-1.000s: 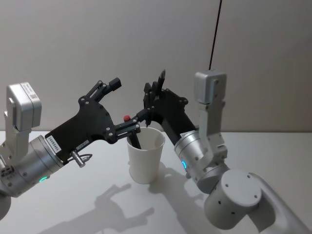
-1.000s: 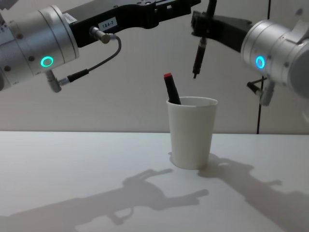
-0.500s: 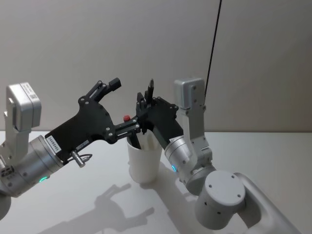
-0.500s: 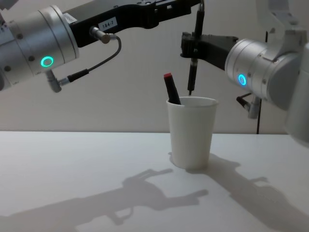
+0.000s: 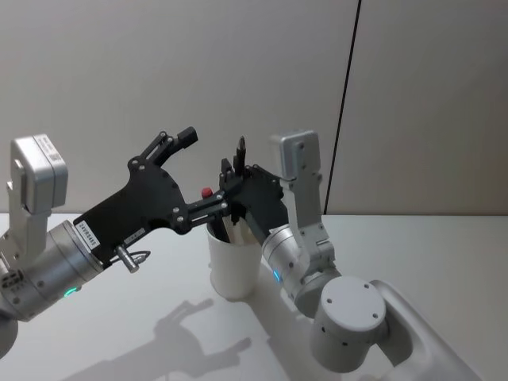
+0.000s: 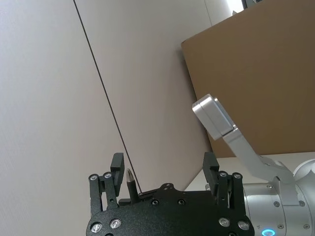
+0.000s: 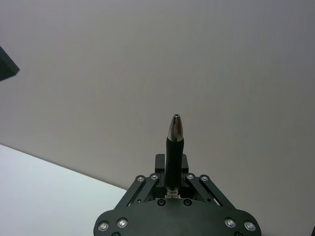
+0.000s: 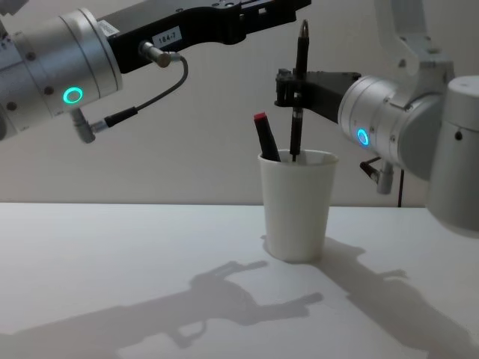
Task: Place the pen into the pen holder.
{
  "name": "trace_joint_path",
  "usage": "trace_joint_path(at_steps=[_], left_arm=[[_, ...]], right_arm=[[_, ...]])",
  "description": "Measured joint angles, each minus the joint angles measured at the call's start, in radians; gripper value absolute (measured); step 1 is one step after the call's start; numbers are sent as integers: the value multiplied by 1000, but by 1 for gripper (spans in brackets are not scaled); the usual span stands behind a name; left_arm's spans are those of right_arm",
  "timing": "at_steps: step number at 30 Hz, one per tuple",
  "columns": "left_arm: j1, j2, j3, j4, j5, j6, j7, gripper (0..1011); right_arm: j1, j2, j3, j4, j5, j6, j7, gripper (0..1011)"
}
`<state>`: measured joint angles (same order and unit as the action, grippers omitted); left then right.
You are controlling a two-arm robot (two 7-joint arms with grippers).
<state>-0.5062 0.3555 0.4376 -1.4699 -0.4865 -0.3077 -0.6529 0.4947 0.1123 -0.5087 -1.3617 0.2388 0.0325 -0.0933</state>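
At frame centre, the right end effector [image 8: 296,96], clamped on the pen [image 8: 298,90], had dropped until the tip entered the pen holder [image 8: 297,206] on the desk [image 8: 120,284], leaving only release, while the left end effector [image 5: 194,171] hovered wide open alongside.

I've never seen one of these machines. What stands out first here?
The right claw holds a slim black pen upright, its lower tip just inside a plain white paper cup mid-table. A red-capped dark marker already leans in the cup; the left claw hangs open above it.
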Motion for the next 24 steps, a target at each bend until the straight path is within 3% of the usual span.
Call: trace_joint_path(at_steps=[21, 24], left_arm=[[0, 0, 0, 0, 0, 0, 0, 1003], [0, 0, 0, 0, 0, 0, 0, 1003]], right_arm=[[-14, -8, 20, 10, -11, 46, -6, 142], [-16, -8, 22, 8, -11, 50, -6, 217]])
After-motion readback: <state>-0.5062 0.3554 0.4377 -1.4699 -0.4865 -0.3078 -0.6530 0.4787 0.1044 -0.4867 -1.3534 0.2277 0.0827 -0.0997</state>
